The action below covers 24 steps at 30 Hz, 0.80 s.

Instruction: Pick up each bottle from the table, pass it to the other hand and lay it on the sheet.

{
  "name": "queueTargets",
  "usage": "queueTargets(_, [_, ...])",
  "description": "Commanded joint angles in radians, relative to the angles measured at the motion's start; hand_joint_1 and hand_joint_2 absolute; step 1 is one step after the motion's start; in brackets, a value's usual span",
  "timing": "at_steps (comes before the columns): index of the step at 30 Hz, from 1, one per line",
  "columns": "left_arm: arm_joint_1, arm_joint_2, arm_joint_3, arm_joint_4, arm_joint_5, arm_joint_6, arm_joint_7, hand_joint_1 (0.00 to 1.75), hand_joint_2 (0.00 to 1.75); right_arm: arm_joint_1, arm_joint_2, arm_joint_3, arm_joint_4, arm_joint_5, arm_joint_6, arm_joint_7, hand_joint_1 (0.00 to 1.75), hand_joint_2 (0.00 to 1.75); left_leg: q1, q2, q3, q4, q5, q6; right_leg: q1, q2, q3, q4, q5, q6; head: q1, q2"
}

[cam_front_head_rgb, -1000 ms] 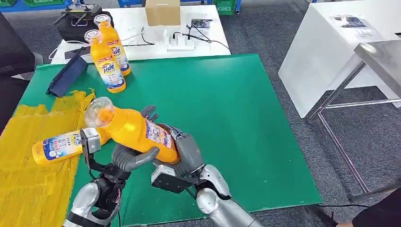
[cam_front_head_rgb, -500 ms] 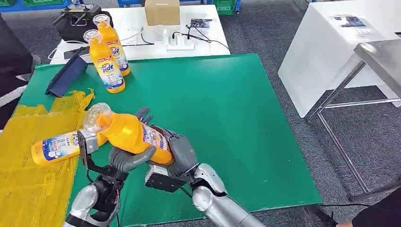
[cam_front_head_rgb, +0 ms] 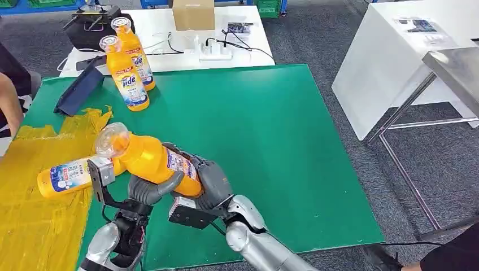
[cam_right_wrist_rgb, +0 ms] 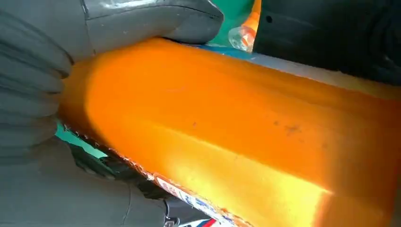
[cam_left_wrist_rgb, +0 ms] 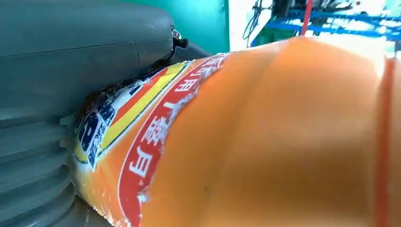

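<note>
Above green table, both robot hands [cam_front_head_rgb: 181, 183] (tilted) grip bottle [cam_front_head_rgb: 149, 160].

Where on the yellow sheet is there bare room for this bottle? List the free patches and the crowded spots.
Free: the yellow sheet nearer the robot than the lying bottle, and the strip beyond it up to the sheet's ragged far edge. Crowded: the lying bottle's own band, and the far corner with two upright bottles and a dark blue holder. Both the left hand and right hand grip the held bottle.
</note>
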Motion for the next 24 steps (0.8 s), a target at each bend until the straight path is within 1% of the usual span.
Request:
queueTargets(1, [-0.080, 0.001, 0.005, -0.079, -0.165, 0.156, -0.088, 1.75, 1.75, 0.054, -0.021, 0.030, 0.024, -0.025, -0.046, -0.017, 0.00, 1.75, 0.001, -0.004, 0.004, 0.001, -0.002, 0.000, 0.002, -0.006, 0.006, 0.000, -0.004, -0.002, 0.000, 0.000])
queueTargets(2, [-0.089, 0.027, 0.026, -0.090, -0.224, 0.198, -0.093, 1.75, 1.75, 0.071, -0.038, 0.017, -0.036, -0.038, -0.042, -0.016, 0.00, 1.75, 0.002, -0.005, 0.006, 0.003, -0.004, 0.000, 0.002, -0.007, 0.009, 0.001, -0.006, -0.003, 0.000, 0.000])
queueTargets(3, [-0.091, 0.032, 0.046, -0.092, -0.221, 0.182, -0.082, 1.75, 1.75, 0.079, -0.050, 0.015, -0.071, -0.040, -0.022, -0.004, 0.00, 1.75, 0.002, -0.005, 0.006, 0.003, -0.004, -0.001, 0.003, -0.007, 0.009, 0.001, -0.006, -0.004, 0.000, 0.000])
queueTargets(5, [-0.091, 0.032, 0.053, -0.093, -0.221, 0.176, -0.080, 1.75, 1.75, 0.081, -0.053, 0.014, -0.080, -0.039, -0.016, -0.001, 0.00, 1.75, 0.001, -0.003, 0.001, 0.000, -0.001, 0.000, 0.001, -0.004, 0.003, 0.000, -0.002, -0.002, 0.000, 0.000])
queueTargets(6, [-0.091, 0.032, 0.053, -0.093, -0.221, 0.176, -0.080, 1.75, 1.75, 0.081, -0.053, 0.014, -0.080, -0.039, -0.016, -0.001, 0.00, 1.75, 0.001, -0.003, 0.004, 0.001, -0.003, 0.000, 0.002, -0.004, 0.007, 0.000, -0.003, -0.003, 0.000, 0.000])
queueTargets(7, [-0.089, 0.028, 0.051, -0.092, -0.221, 0.176, -0.080, 1.75, 1.75, 0.082, -0.053, 0.014, -0.079, -0.039, -0.015, 0.000, 0.00, 1.75, 0.000, -0.003, 0.002, 0.000, -0.001, 0.000, 0.001, -0.003, 0.004, 0.000, -0.002, -0.002, 0.000, 0.000])
queueTargets(8, [-0.099, 0.048, 0.054, -0.089, -0.424, 0.324, -0.084, 1.75, 1.75, 0.107, -0.053, -0.030, -0.129, -0.061, -0.046, -0.013, 0.00, 1.75, 0.001, -0.002, 0.003, 0.001, -0.003, -0.001, 0.001, -0.002, 0.006, 0.000, -0.003, -0.002, 0.000, 0.000])
queueTargets(9, [-0.109, 0.071, 0.067, -0.086, -0.519, 0.382, -0.069, 1.75, 1.75, 0.125, -0.063, -0.056, -0.182, -0.081, -0.055, -0.019, 0.00, 1.75, 0.001, -0.001, 0.000, 0.000, -0.001, -0.001, 0.001, -0.001, 0.007, 0.000, -0.001, -0.001, 0.000, 0.000])
queueTargets(10, [-0.117, 0.086, 0.088, -0.085, -0.585, 0.407, -0.054, 1.75, 1.75, 0.151, -0.082, -0.081, -0.261, -0.094, -0.048, -0.017, 0.00, 1.75, 0.001, -0.001, 0.003, 0.001, -0.003, -0.001, 0.002, -0.002, 0.012, 0.000, -0.002, -0.002, 0.000, 0.000])
queueTargets(11, [-0.130, 0.108, 0.117, -0.074, -0.776, 0.480, -0.033, 1.75, 1.75, 0.187, -0.111, -0.115, -0.377, -0.099, -0.032, -0.017, 0.00, 1.75, 0.001, -0.002, 0.005, 0.002, -0.005, -0.001, 0.002, -0.003, 0.016, 0.001, -0.004, -0.003, 0.000, 0.000])
queueTargets(12, [-0.149, 0.139, 0.118, -0.047, -0.942, 0.489, 0.019, 1.75, 1.75, 0.211, -0.138, -0.139, -0.461, -0.110, -0.004, -0.026, 0.00, 1.75, 0.000, -0.002, 0.002, 0.001, -0.002, -0.001, 0.001, -0.003, 0.013, 0.001, -0.002, -0.002, 0.000, 0.000])
queueTargets(13, [-0.171, 0.166, 0.125, -0.021, -1.121, 0.484, 0.083, 1.75, 1.75, 0.254, -0.157, -0.206, -0.566, -0.158, 0.036, -0.030, 0.00, 1.75, 0.000, -0.003, 0.003, 0.002, -0.004, -0.001, 0.001, -0.004, 0.015, 0.002, -0.004, -0.003, 0.000, 0.000])
queueTargets(14, [-0.183, 0.183, 0.129, -0.001, -1.212, 0.480, 0.111, 1.75, 1.75, 0.281, -0.173, -0.245, -0.626, -0.187, 0.072, -0.033, 0.00, 1.75, 0.000, -0.003, 0.000, 0.001, 0.000, 0.000, 0.001, -0.004, 0.012, 0.001, -0.002, -0.001, 0.000, 0.000])
queueTargets(15, [-0.200, 0.225, 0.116, 0.031, -1.381, 0.457, 0.171, 1.75, 1.75, 0.308, -0.180, -0.298, -0.678, -0.212, 0.093, -0.037, 0.00, 1.75, 0.000, -0.005, 0.003, 0.002, -0.003, 0.000, 0.001, -0.005, 0.015, 0.003, -0.004, -0.003, 0.000, 0.000])
queueTargets(16, [-0.209, 0.245, 0.117, 0.050, -1.458, 0.437, 0.204, 1.75, 1.75, 0.331, -0.185, -0.342, -0.717, -0.218, 0.109, -0.044, 0.00, 1.75, 0.000, -0.006, 0.001, 0.001, -0.001, 0.000, 0.001, -0.006, 0.014, 0.001, -0.003, -0.002, 0.000, 0.000])
queueTargets(17, [-0.227, 0.285, 0.107, 0.087, -1.572, 0.374, 0.256, 1.75, 1.75, 0.360, -0.181, -0.400, -0.762, -0.217, 0.117, -0.051, 0.00, 1.75, 0.000, -0.007, 0.004, 0.002, -0.002, 0.000, 0.001, -0.008, 0.017, 0.002, -0.005, -0.003, 0.000, 0.000])
queueTargets(18, [-0.237, 0.308, 0.098, 0.118, -1.636, 0.326, 0.282, 1.75, 1.75, 0.375, -0.172, -0.439, -0.787, -0.230, 0.121, -0.059, 0.00, 1.75, 0.000, -0.007, 0.002, 0.001, 0.000, 0.000, 0.000, -0.008, 0.005, 0.002, -0.004, -0.003, 0.000, 0.000])
queueTargets(19, [-0.246, 0.321, 0.092, 0.151, -1.668, 0.298, 0.293, 1.75, 1.75, 0.389, -0.170, -0.465, -0.813, -0.241, 0.129, -0.067, 0.00, 1.75, 0.000, -0.008, 0.003, 0.002, -0.001, 0.000, 0.001, -0.008, 0.007, 0.002, -0.005, -0.003, 0.000, 0.000])
queueTargets(23, [-0.247, 0.315, 0.089, 0.166, -1.675, 0.304, 0.291, 1.75, 1.75, 0.392, -0.158, -0.467, -0.814, -0.240, 0.139, -0.067, 0.00, 1.75, 0.000, -0.005, 0.001, 0.000, -0.002, -0.001, 0.001, -0.004, 0.004, 0.000, -0.002, -0.002, 0.000, 0.000])
queueTargets(24, [-0.247, 0.315, 0.089, 0.166, -1.675, 0.304, 0.291, 1.75, 1.75, 0.392, -0.158, -0.467, -0.814, -0.240, 0.139, -0.067, 0.00, 1.75, 0.000, -0.004, 0.004, 0.001, -0.004, -0.001, 0.001, -0.003, 0.008, 0.001, -0.004, -0.004, 0.000, 0.000])
